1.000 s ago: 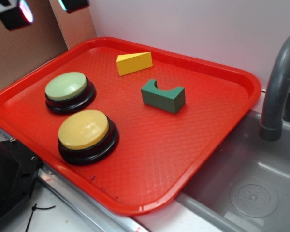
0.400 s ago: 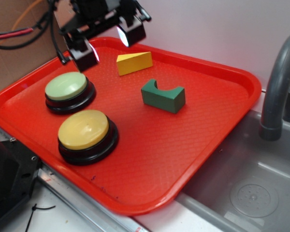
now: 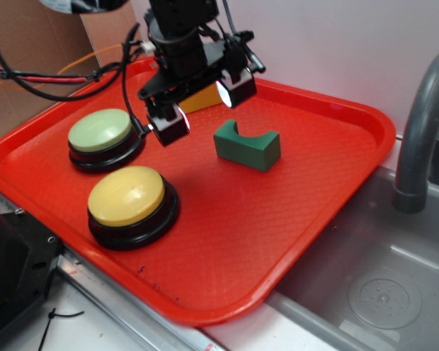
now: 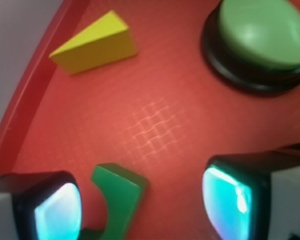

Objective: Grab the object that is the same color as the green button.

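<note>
Two fingers are hanging spread on your gripper (image 3: pixel 203 104), empty; you're needing to slide right and straddle the green block (image 3: pixel 247 145) across its narrow sides before dropping.

**Colours on the tray**

The tray (image 3: pixel 329 190) is bright red with a fine diamond-grid texture. The block (image 3: pixel 246 145) is dark green. The green button (image 3: pixel 100 130) has a pale green dome on a black base; the yellow button (image 3: pixel 126 194) has a yellow dome on a black base. The wedge (image 4: pixel 95 43) is yellow. The gripper (image 3: pixel 201 102) is black, its pads (image 4: pixel 57 210) glowing cyan-white, perhaps from reflected light. The sink (image 3: pixel 380 285) and faucet (image 3: pixel 422 124) are grey.
</note>
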`<state>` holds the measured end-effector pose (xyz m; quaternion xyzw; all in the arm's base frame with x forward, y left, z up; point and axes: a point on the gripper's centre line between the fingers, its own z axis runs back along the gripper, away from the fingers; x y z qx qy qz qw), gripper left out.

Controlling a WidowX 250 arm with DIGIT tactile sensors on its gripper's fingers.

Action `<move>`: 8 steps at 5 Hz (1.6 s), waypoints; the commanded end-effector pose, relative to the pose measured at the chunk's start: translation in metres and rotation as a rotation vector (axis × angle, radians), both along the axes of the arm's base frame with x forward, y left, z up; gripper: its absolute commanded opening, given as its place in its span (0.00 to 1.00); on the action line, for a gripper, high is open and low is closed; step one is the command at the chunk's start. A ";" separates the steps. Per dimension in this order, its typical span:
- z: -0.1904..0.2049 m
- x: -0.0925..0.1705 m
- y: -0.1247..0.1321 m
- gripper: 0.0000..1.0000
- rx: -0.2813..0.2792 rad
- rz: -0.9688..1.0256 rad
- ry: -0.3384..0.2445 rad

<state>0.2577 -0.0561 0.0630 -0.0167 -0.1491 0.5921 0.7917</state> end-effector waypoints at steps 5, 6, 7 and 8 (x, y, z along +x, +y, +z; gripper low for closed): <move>-0.013 0.014 0.017 0.00 -0.054 -0.142 -0.016; 0.019 0.014 0.029 0.00 -0.054 -0.302 0.043; 0.052 0.008 0.038 0.00 -0.059 -0.456 0.087; 0.087 0.000 0.044 0.00 -0.041 -0.614 0.093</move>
